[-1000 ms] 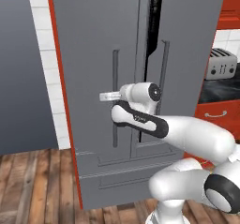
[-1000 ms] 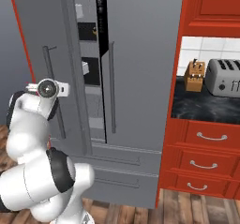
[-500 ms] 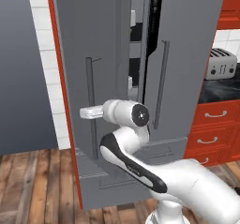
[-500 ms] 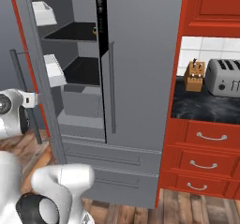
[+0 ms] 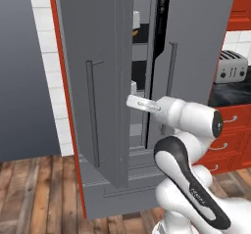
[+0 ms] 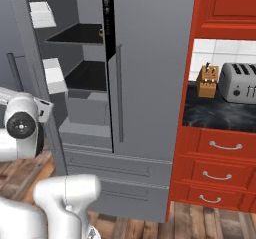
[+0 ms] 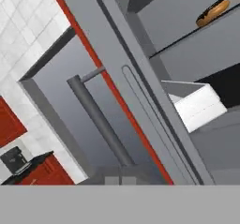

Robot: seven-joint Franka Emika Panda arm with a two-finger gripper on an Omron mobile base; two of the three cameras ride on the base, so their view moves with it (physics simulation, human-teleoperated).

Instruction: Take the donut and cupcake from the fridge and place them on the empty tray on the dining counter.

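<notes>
One fridge door swung wide, donut waiting on an upper shelf

The gripper (image 5: 131, 101) sits beside the open left door of the fridge (image 5: 196, 42), fingers pinched shut on nothing. The donut (image 7: 213, 11) lies on a black shelf (image 6: 82, 34) above the white door bin (image 7: 197, 107). Best to spread the fingers, clear the door edge, then reach in level with that shelf

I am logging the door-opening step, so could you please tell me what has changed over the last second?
The fridge's left door has swung from nearly shut to wide open, baring the black shelves and the donut. The arm swung leftward with it, and the pincer has closed. The right door, toaster and knife block stayed as they were.
</notes>
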